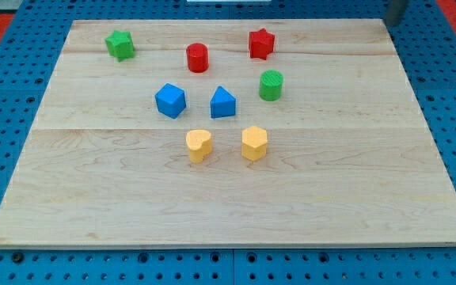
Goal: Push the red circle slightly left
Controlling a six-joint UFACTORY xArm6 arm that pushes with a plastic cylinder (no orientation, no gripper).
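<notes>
The red circle [198, 57] stands upright near the view's top, a little left of the middle of the wooden board [93, 206]. A red star [260, 43] lies to its right and a green star [120, 44] further to its left. My tip [387, 21] shows as a dark rod end at the view's top right, by the board's far right corner. It is far to the right of the red circle and touches no block.
A green circle [271, 85] sits below the red star. A blue cube [170, 100] and a blue triangular block [222, 102] lie below the red circle. A yellow heart [199, 146] and a yellow hexagon [254, 143] lie nearer the view's bottom.
</notes>
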